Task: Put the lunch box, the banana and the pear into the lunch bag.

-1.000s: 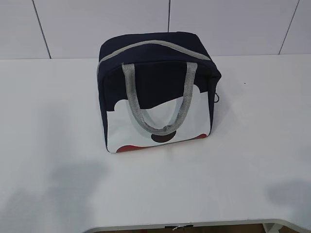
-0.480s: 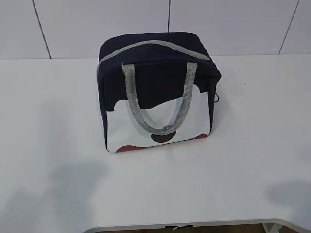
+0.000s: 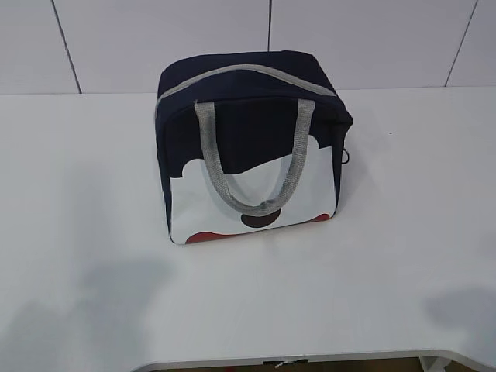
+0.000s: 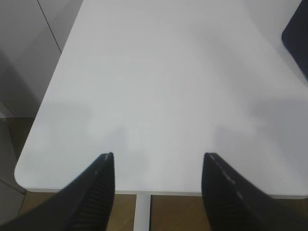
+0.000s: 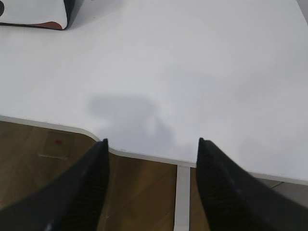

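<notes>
The navy lunch bag (image 3: 248, 147) stands upright on the white table (image 3: 85, 178), its grey zipper shut across the top and its grey handles hanging over the white-and-red patch. A dark corner of it shows in the left wrist view (image 4: 297, 36) and its patch corner in the right wrist view (image 5: 36, 13). The lunch box, the banana and the pear are out of view. My left gripper (image 4: 159, 156) is open and empty over the table's front edge. My right gripper (image 5: 152, 142) is open and empty over the front edge. Neither gripper shows in the exterior view.
A grey panelled wall (image 3: 271, 39) runs behind the table. The table's front edge has a curved cut-out (image 3: 294, 360), with brown floor (image 5: 43, 159) and a white table leg (image 5: 182, 197) below it.
</notes>
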Action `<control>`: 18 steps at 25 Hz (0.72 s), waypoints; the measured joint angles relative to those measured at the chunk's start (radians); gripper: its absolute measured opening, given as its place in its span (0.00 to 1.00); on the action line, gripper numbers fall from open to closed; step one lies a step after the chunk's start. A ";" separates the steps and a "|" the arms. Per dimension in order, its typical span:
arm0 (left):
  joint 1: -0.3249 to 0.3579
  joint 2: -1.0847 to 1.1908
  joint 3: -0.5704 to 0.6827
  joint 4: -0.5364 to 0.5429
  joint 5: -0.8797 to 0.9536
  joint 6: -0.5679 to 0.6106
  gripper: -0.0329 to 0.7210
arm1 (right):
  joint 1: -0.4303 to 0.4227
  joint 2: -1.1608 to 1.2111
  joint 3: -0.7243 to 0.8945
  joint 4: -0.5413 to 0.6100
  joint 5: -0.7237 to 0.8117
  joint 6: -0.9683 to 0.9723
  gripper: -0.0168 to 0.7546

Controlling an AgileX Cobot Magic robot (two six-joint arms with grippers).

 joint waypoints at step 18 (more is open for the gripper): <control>0.000 0.000 0.000 0.000 0.000 0.000 0.59 | 0.000 0.000 0.000 0.000 0.000 0.000 0.64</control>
